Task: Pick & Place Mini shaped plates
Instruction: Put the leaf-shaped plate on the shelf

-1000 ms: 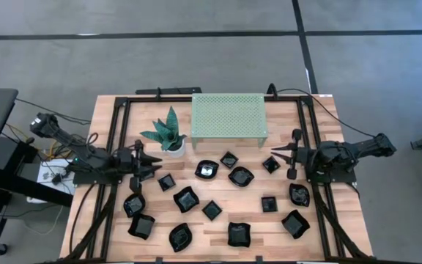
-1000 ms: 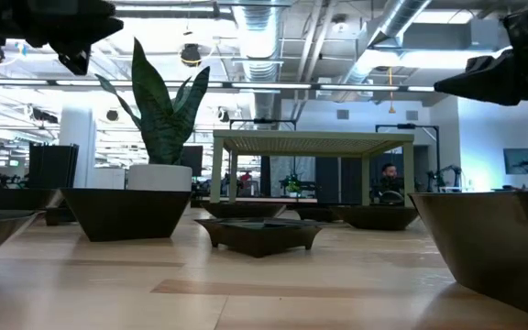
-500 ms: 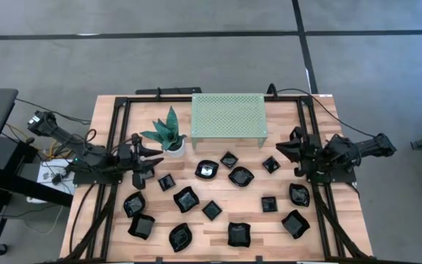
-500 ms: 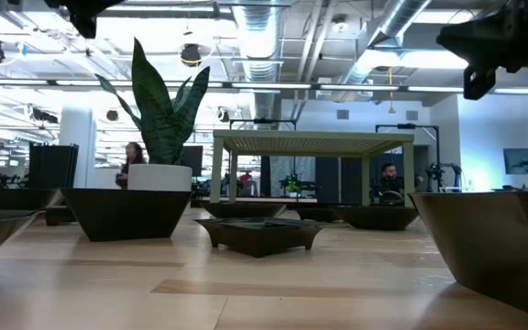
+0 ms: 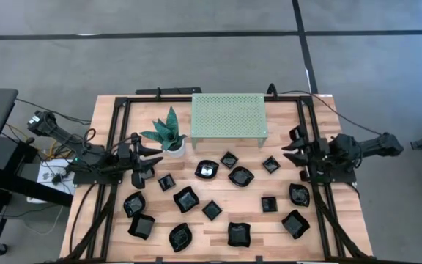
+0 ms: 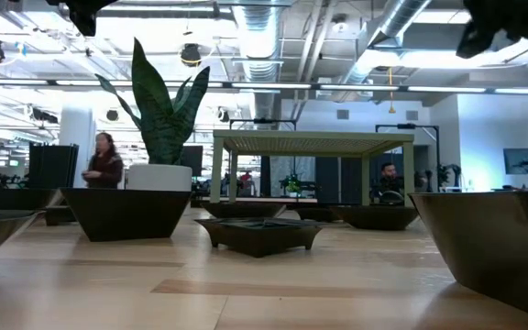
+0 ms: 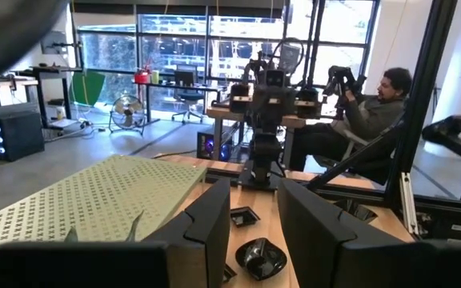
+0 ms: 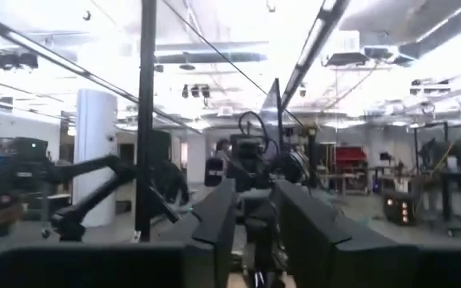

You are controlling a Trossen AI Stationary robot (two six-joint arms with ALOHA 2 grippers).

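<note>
Lying scattered across the counter's (image 5: pixel 108 110) near half, the mini shaped plates (image 5: pixel 212 210) sit between both grippers: left gripper (image 5: pixel 152 156) at nine o'clock, right gripper (image 5: pixel 290 148) at three, each with jaws parted, empty.

The right gripper (image 5: pixel 296 150) now sits nearer the table's right edge than a second ago, its arm drawn back and lifted; in the low view it rides higher and further toward the corner. Its fingers (image 8: pixel 214 216) seem a little further apart than before, though the wrist view is blurred. The left gripper (image 5: pixel 146 156) has shifted up toward the plant (image 5: pixel 168 132) since the first picture. Behind the table, a person (image 6: pixel 103 163) has walked leftward.
</note>
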